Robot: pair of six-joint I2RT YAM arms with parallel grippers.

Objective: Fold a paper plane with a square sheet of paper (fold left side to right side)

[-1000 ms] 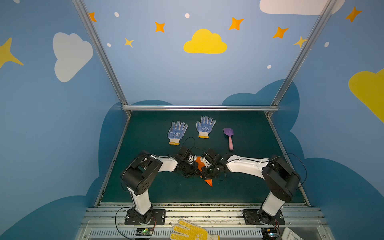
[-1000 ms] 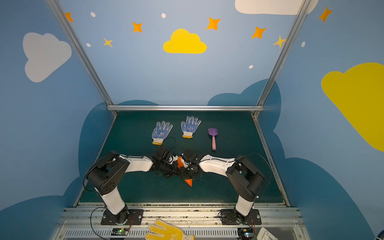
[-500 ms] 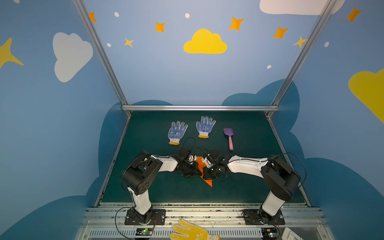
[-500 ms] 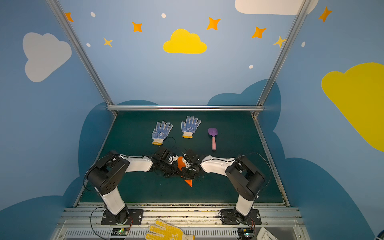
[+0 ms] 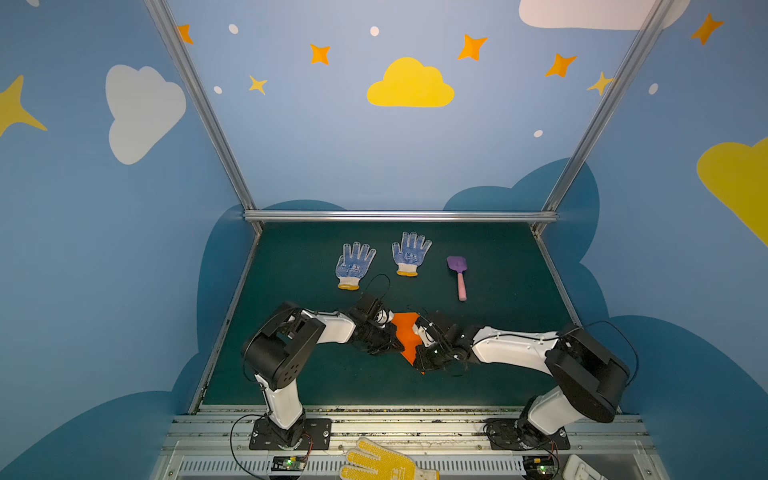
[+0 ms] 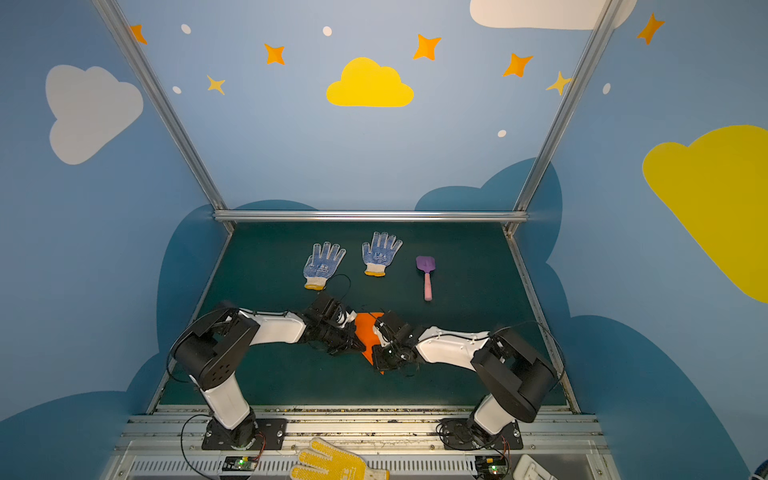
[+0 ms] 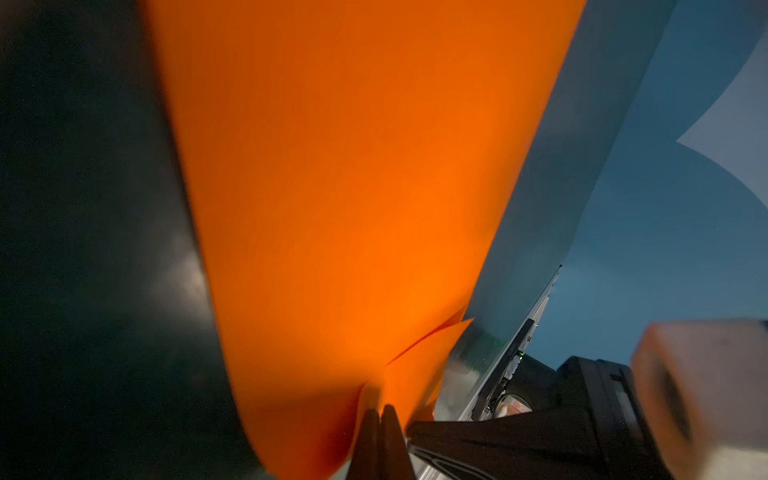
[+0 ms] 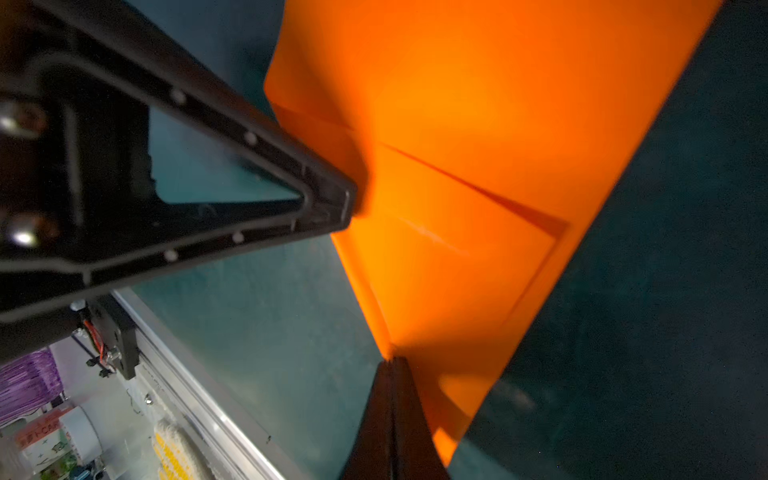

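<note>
The orange sheet of paper lies mid-table, folded into a narrow paper plane shape that points toward the near edge. My left gripper reaches in from the left and my right gripper from the right. In the left wrist view the left gripper is shut on a raised fold of the paper. In the right wrist view the right gripper is shut on the paper's edge near the point. The left gripper's finger touches the paper's other side. The arms hide much of the paper in both top views.
Two white gloves with blue dots and a purple-and-pink toy shovel lie behind the grippers on the green mat. A yellow dotted glove rests on the front rail, off the mat.
Both grippers stay shut on the paper. The right wrist has shifted slightly toward the near edge and now covers more of the paper's pointed end.
</note>
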